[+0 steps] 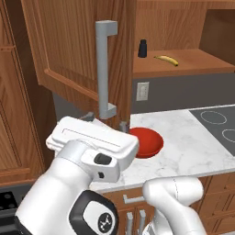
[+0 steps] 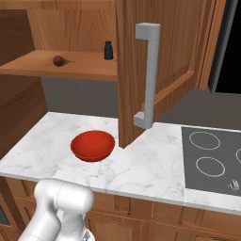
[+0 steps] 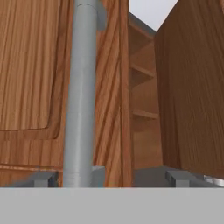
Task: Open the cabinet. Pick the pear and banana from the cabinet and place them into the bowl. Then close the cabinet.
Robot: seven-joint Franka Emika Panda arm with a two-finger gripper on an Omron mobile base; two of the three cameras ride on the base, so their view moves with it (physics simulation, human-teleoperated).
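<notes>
Cabinet [image 1: 69, 46] doors ajar, fingers [image 1: 105, 120] by handle [image 1: 103, 69]

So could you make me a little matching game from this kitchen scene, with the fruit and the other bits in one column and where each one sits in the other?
Things:
1. banana
2. pear
3. bowl
4. black bottle

Places:
A. on the white marble counter, below the open cabinet
B. on the cabinet shelf, at the end far from the stove
C. on the cabinet shelf, lying out toward the stove end
D. standing upright on the cabinet shelf, beside the open door's edge

Pairs: 1-C, 2-B, 3-A, 4-D
</notes>
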